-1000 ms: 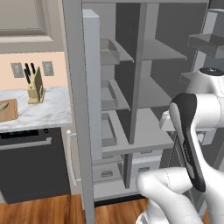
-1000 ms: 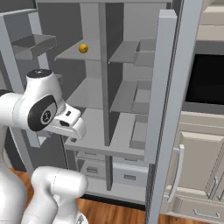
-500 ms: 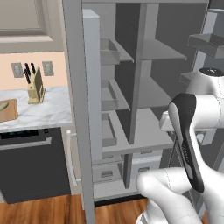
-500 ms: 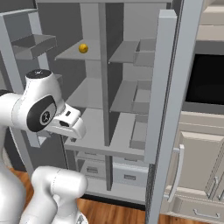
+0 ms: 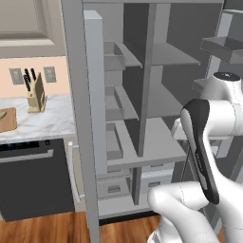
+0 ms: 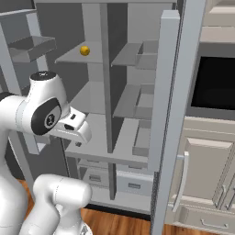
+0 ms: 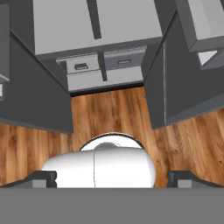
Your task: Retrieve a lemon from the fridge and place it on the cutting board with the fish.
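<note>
The white arm stands folded in front of the open fridge (image 6: 137, 114), its elbow bent, and the hand points down toward the floor. In the hand view the claw (image 7: 112, 178) looks at the wooden floor (image 7: 109, 113) and the bottom of the fridge. Its two dark tips sit far apart at the lower corners, so the claw is spread wide and it holds nothing.

The fridge is tall and flat grey, with both doors swung open. Inside there are smooth grey shelves, divided by one vertical wall in the middle. At the bottom I count four drawers (image 7: 103, 63) with small handles. The doors carry box-shaped bins.

The lemon (image 6: 84, 50) is one small yellow round fruit. It lies on the upper shelf in the left half of the fridge, as seen in the right base view, well above the hand.

To the left of the fridge, in the left base view, is a counter (image 5: 42, 118) with a white marble top. At its left edge lies the cutting board (image 5: 5, 121), light-brown wood, partly cut by the picture border. On it a thin greenish fish (image 5: 2, 115) shows. Behind stands one wooden knife block (image 5: 36, 97) with black handles. Under the counter is a dark dishwasher front (image 5: 35, 178).
</note>
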